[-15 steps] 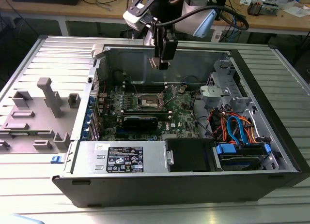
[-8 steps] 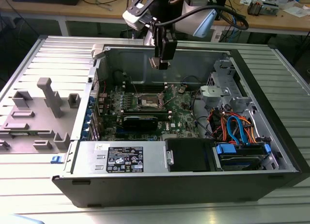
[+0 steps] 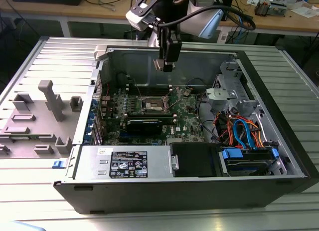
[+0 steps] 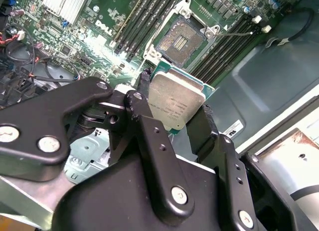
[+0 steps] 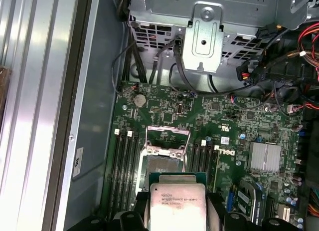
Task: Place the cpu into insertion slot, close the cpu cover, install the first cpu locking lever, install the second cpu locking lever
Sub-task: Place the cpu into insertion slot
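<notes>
Gripper (image 3: 164,65) with cpu (image 4: 176,102) poised above insertion slot (image 4: 185,40)

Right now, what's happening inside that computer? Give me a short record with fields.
Held: chip, clamped between the fingers
Chip position: in the air above the green circuit board, inside the open computer case
Socket: empty, chip not in yet
Socket cover: flipped open
</notes>
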Controlling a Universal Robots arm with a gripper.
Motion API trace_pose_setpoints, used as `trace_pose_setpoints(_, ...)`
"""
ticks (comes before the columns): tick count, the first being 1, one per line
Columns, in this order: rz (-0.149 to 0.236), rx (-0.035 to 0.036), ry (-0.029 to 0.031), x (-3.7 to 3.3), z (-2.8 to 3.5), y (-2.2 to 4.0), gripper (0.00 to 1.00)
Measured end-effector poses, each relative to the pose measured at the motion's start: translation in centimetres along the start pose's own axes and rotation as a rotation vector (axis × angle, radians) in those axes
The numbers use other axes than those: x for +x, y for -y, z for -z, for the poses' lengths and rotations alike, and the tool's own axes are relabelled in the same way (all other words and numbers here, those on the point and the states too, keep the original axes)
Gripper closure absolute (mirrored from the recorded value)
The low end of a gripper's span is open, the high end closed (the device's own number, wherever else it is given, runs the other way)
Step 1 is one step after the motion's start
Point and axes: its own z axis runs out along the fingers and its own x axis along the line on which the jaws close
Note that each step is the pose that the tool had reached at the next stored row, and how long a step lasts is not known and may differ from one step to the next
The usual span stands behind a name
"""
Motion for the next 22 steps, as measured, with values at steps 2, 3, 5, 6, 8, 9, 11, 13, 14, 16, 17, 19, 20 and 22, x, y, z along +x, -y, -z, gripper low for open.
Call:
trace_pose_setpoints(2,-0.009,0.0002,0.0002,0.0,0.0,0.0,0.45)
trace_pose_setpoints(3,-0.011,0.0002,0.0002,0.0,0.0,0.0,0.45)
trace_pose_setpoints(5,-0.019,0.0004,0.0003,0.0,0.0,0.0,0.45)
trace_pose_setpoints(6,-0.022,0.0005,0.0004,0.0,0.0,0.0,0.45)
trace_pose_setpoints(8,-0.027,0.0005,0.0004,0.0,0.0,0.0,0.45)
trace_pose_setpoints(9,-0.032,0.0006,0.0005,0.0,0.0,0.0,0.45)
trace_pose_setpoints(11,-0.037,0.0008,0.0006,0.0,0.0,0.0,0.45)
trace_pose_setpoints(13,-0.043,0.0009,0.0007,0.0,0.0,0.0,0.45)
trace_pose_setpoints(14,-0.045,0.0009,0.0008,0.0,0.0,0.0,0.45)
trace_pose_setpoints(16,-0.053,0.001,0.0008,0.0,0.0,0.0,0.45)
trace_pose_setpoints(17,-0.056,0.0011,0.0009,0.0,0.0,0.0,0.45)
trace_pose_setpoints(19,-0.062,0.0013,0.001,0.0,0.0,0.0,0.45)
trace_pose_setpoints(20,-0.063,0.0013,0.001,0.0,0.0,0.0,0.45)
trace_pose_setpoints(22,-0.068,0.0014,0.0011,0.0,0.0,0.0,0.45)
